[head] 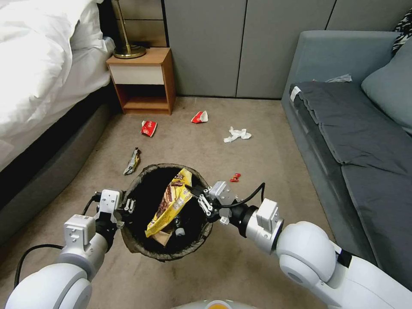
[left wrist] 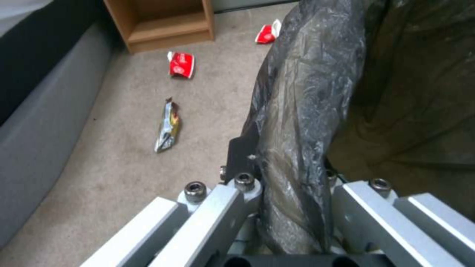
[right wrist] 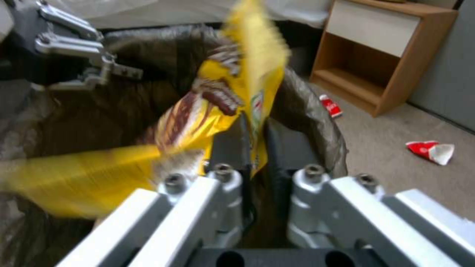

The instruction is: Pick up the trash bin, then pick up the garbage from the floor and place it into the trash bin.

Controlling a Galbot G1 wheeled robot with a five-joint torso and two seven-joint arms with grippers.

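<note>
The trash bin (head: 171, 256), its dark liner folded over the rim, is held off the floor between my arms. My left gripper (head: 127, 207) is shut on the near-left rim; in the left wrist view its fingers (left wrist: 242, 152) clamp the liner-covered rim (left wrist: 307, 92). My right gripper (head: 198, 194) is letting go of a yellow snack wrapper (head: 171, 204) that hangs into the bin's mouth; the right wrist view shows the wrapper (right wrist: 247, 92) between the pads (right wrist: 287, 148). A brown paper bag (head: 162, 237) lies inside. On the floor lie two crushed red-white paper cups, a white tissue (head: 237, 134), a dark wrapper (head: 133, 161) and a small red scrap (head: 234, 177).
A bed (head: 38, 77) with a grey base runs along the left. A wooden nightstand (head: 143, 81) stands at the back and a grey sofa (head: 352, 137) lines the right. Open beige carpet (head: 257, 163) lies between them.
</note>
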